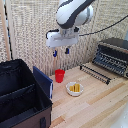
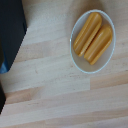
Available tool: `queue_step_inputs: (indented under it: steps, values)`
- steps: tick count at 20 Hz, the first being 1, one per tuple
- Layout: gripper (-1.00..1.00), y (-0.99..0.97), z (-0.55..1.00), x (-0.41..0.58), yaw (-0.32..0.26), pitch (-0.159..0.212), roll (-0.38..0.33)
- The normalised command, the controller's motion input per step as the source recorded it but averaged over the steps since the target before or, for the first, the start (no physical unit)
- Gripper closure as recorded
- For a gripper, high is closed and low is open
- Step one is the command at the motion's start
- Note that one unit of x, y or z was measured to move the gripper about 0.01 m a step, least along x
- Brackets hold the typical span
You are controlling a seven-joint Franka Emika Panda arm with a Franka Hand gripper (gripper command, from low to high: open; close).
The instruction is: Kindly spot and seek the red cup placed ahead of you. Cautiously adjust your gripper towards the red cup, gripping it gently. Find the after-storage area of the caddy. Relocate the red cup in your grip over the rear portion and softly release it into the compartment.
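Red cup [image 1: 59, 75] stands upright on the pale wood table [image 1: 95, 107], well below the gripper [image 1: 60, 51] and a little toward the exterior view's left of it, just beside the caddy's blue side panel [image 1: 43, 80], apart from the fingers. Gripper hangs high in the air, pointing down, two dark-blue fingers [image 1: 66, 50] spread with a clear gap, nothing between them. Caddy [image 1: 20, 95] sits lower and off to the exterior view's left of the hand, black fabric, open top; rear portion [image 1: 15, 75] is the section behind the central divider, contents not readable. White bowl [image 1: 75, 89] with yellow pieces rests on the table below the hand, slightly to the exterior view's right, near the cup but not touching. Toaster oven [image 1: 114, 56] sits off to the exterior view's right, about level with the hand. Wrist view shows only the bowl [image 2: 93, 41], wood planks and a dark caddy edge [image 2: 11, 30]; cup not seen there
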Motion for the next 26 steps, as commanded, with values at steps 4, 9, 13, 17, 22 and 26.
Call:
queue_step_inputs:
  steps: [4,9,13,17,22,26]
  values:
    - [-1.0,-0.51,-0.09,0.509,-0.132,0.041,0.056]
    - [-1.0,-0.56,-0.08,0.565,-0.101,0.056,0.071]
    - [-1.0,-0.45,-0.07,0.537,-0.018,0.113,0.072]
    - [-1.0,-0.31,-0.11,0.548,0.0,0.145,0.066]
    - [-1.0,-0.33,-0.18,0.466,0.0,0.15,0.058]
    - [-1.0,-0.39,-0.22,0.391,0.003,0.121,0.048]
